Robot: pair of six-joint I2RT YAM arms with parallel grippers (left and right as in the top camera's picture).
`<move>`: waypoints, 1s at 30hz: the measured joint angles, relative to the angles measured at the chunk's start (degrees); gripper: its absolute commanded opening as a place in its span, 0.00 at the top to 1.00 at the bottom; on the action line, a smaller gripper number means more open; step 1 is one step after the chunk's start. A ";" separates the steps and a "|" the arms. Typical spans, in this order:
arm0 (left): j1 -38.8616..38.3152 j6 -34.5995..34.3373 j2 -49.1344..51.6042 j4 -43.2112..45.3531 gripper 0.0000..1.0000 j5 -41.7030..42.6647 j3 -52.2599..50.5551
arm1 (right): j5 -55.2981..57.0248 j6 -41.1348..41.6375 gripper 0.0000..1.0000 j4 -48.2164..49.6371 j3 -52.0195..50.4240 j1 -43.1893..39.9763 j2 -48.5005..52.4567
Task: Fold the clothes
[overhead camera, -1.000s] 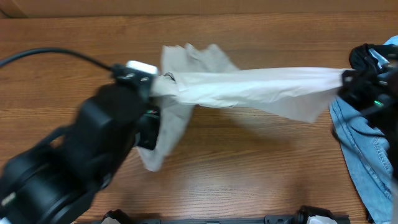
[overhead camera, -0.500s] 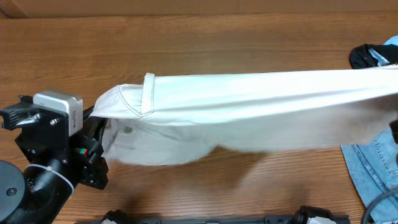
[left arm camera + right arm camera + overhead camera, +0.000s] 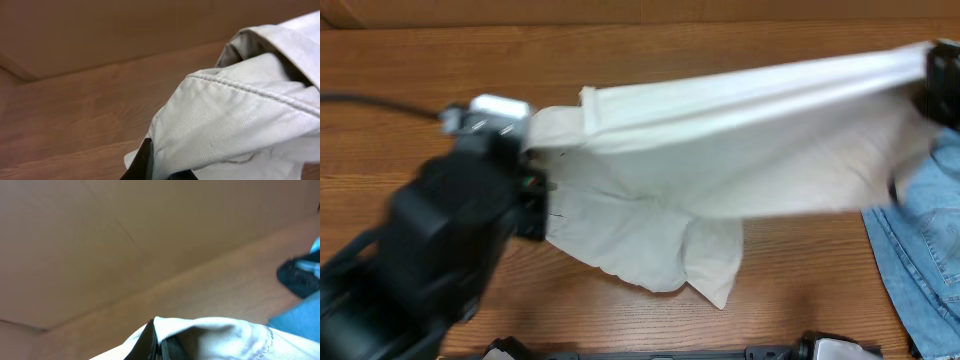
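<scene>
The pale beige shorts (image 3: 720, 150) are stretched in the air between both grippers, and their lower part sags onto the table at the front (image 3: 670, 250). My left gripper (image 3: 535, 172) is shut on the left end of the waistband. In the left wrist view a dark finger (image 3: 145, 161) pinches the cloth (image 3: 240, 115). My right gripper (image 3: 932, 70) is shut on the right end, at the far right. In the right wrist view its fingers (image 3: 150, 341) clamp a fold of the shorts (image 3: 215, 339).
Blue denim jeans (image 3: 920, 250) lie at the right edge, partly under the raised shorts, and show in the right wrist view (image 3: 300, 322). A small dark garment (image 3: 300, 277) lies beyond them. A cardboard wall (image 3: 100, 240) lines the table's back edge. My blurred left arm (image 3: 420, 260) covers the front left.
The left arm has moved slightly left and toward the back with its end of the shorts. The right end has risen toward the far right. The shorts' lower part now droops onto the table.
</scene>
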 measured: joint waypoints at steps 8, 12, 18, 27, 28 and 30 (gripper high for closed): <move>3.52 0.00 13.77 6.82 0.96 -5.77 -2.82 | -0.98 -2.19 0.96 2.43 -0.44 0.35 19.67; 10.14 0.76 22.43 14.91 0.96 -5.22 -3.02 | -0.96 -3.58 0.96 6.38 -0.48 1.64 26.58; 19.71 3.56 33.11 27.71 0.95 1.01 -3.08 | -0.59 -5.60 0.96 12.09 -0.50 4.46 32.39; 34.93 4.52 44.81 31.41 0.00 16.09 -3.08 | 1.14 -7.06 0.28 15.50 -0.50 7.54 36.65; 37.24 4.22 45.62 29.94 0.00 17.35 -3.08 | 1.55 -7.48 0.25 15.39 -0.50 7.32 36.81; 41.07 3.67 46.64 27.19 0.00 19.43 -3.08 | 2.16 -7.23 0.25 15.23 -0.50 6.95 36.83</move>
